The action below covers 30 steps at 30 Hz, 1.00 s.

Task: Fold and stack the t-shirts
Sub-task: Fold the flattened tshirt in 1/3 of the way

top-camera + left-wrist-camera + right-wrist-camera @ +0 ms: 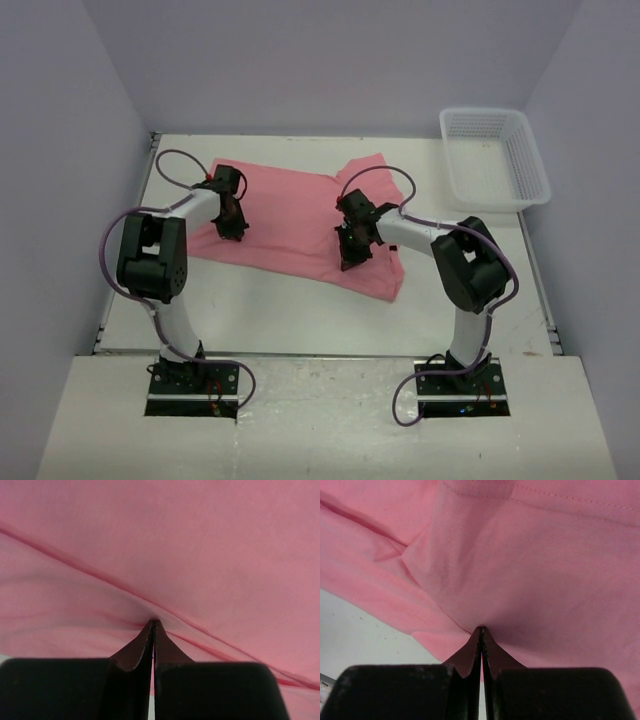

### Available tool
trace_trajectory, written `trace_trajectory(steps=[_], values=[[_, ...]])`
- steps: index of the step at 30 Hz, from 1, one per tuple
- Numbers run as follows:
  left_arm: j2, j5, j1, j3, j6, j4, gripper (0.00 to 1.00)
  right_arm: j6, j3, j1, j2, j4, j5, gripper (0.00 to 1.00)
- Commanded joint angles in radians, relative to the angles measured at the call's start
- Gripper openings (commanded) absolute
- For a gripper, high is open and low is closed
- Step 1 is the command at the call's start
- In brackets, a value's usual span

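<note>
One salmon-pink t-shirt (290, 215) lies spread and partly folded across the middle of the white table (300, 315). My left gripper (236, 232) is down on its left part. In the left wrist view the jaws (153, 622) are shut, and creases in the pink fabric (200, 555) run into the tips. My right gripper (350, 262) is on the shirt's right front part. In the right wrist view it (481, 629) is shut, pinching the cloth (535, 570) near a folded edge, with a stitched hem along the top.
A white plastic mesh basket (530, 192) stands at the back right corner of the table. Walls close in the table at the back and on both sides. Bare table top (360, 630) shows beside the shirt's near edge.
</note>
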Motion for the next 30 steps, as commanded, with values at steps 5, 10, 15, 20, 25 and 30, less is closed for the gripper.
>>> trace_trajectory(steps=[5,10,15,20,25,30], values=[[0.051,-0.066,0.007,0.041,-0.019,-0.053,0.00,0.016,-0.030,0.003,0.003,0.035,-0.021,0.00],[0.029,-0.097,0.025,0.003,-0.053,-0.103,0.00,0.039,-0.078,0.003,-0.011,0.032,-0.001,0.00],[-0.032,-0.080,0.034,-0.102,-0.093,-0.116,0.00,0.060,-0.140,0.002,-0.048,0.035,0.017,0.00],[-0.106,-0.100,0.034,-0.186,-0.135,-0.151,0.00,0.093,-0.229,0.002,-0.103,0.062,0.019,0.00],[-0.204,-0.120,0.034,-0.246,-0.164,-0.177,0.00,0.133,-0.351,0.006,-0.189,0.114,-0.020,0.00],[-0.290,-0.135,0.034,-0.303,-0.184,-0.198,0.00,0.182,-0.427,0.056,-0.261,0.119,0.003,0.00]])
